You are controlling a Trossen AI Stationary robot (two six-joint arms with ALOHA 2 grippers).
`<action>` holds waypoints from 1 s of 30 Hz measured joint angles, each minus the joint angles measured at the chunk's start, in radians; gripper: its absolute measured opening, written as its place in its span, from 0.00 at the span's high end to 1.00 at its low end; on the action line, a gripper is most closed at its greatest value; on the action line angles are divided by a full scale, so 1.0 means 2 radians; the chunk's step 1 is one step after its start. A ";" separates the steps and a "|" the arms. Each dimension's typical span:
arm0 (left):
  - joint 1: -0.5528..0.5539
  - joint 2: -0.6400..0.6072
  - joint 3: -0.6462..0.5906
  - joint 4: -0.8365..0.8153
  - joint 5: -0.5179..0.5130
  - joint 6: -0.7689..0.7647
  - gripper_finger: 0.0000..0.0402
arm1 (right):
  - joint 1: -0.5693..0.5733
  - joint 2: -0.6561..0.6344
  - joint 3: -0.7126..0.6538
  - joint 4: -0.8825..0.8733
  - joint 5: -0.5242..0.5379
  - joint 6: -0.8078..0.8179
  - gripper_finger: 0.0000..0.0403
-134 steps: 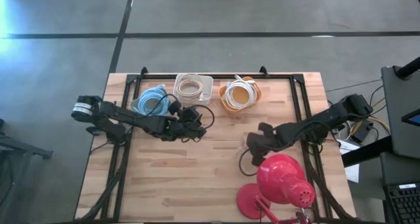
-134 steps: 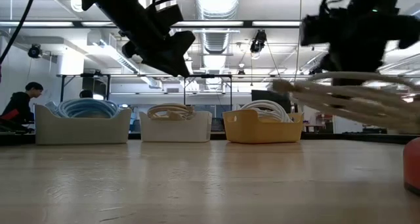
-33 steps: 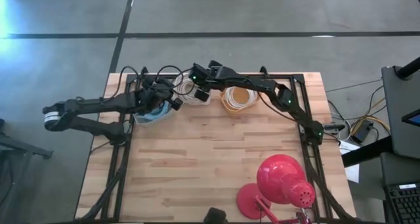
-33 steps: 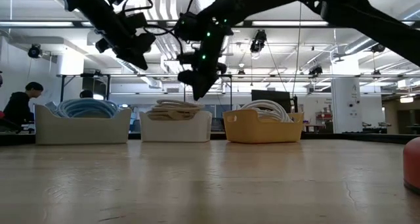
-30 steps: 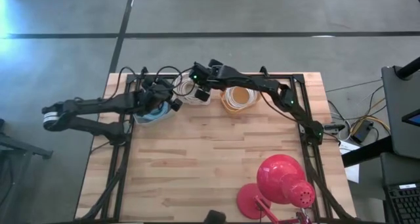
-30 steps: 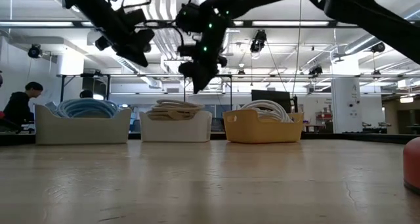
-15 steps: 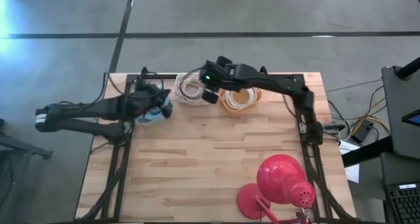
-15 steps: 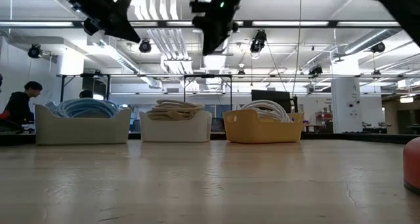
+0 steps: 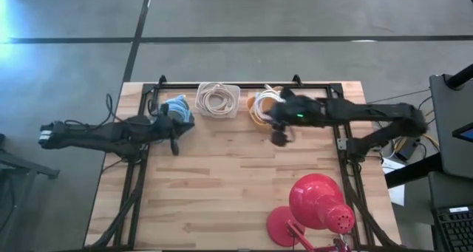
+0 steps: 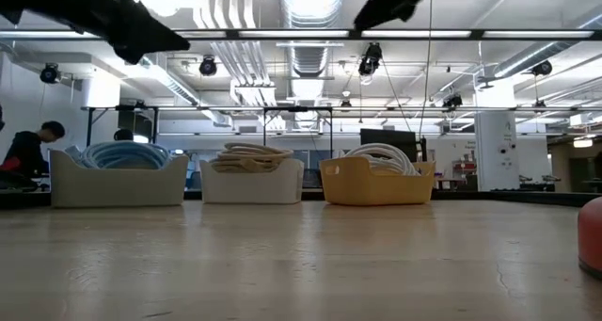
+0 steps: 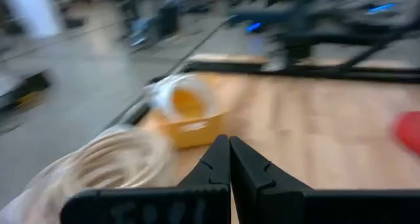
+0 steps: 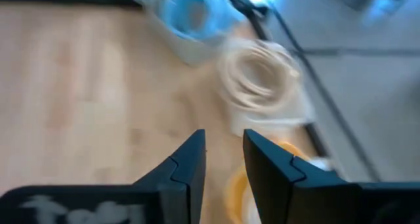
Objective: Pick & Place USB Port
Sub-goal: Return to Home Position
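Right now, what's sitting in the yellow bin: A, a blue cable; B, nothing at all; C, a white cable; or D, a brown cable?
C: coils of white cable show above the rim of the yellow bin.

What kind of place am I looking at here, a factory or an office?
Probably a robotics lab in an open industrial hall: exposed ceiling ducts, a wooden table with the left arm and right arm above it, and a person in the background.
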 joint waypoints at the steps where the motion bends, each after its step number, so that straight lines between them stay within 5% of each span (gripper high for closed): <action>1: 0.000 -0.007 -0.011 0.016 0.021 0.007 1.00 | 0.003 -0.026 -0.030 0.024 -0.020 -0.001 0.76; 7: 0.000 -0.055 -0.067 0.070 0.044 0.031 1.00 | 0.010 -0.175 -0.192 0.132 -0.091 0.000 0.76; 14: 0.000 -0.114 -0.128 0.093 0.085 0.025 1.00 | 0.010 -0.341 -0.337 0.198 -0.112 0.009 0.77; 30: 0.000 -0.228 -0.158 0.077 0.133 0.046 1.00 | 0.009 -0.621 -0.500 0.209 -0.113 0.026 0.79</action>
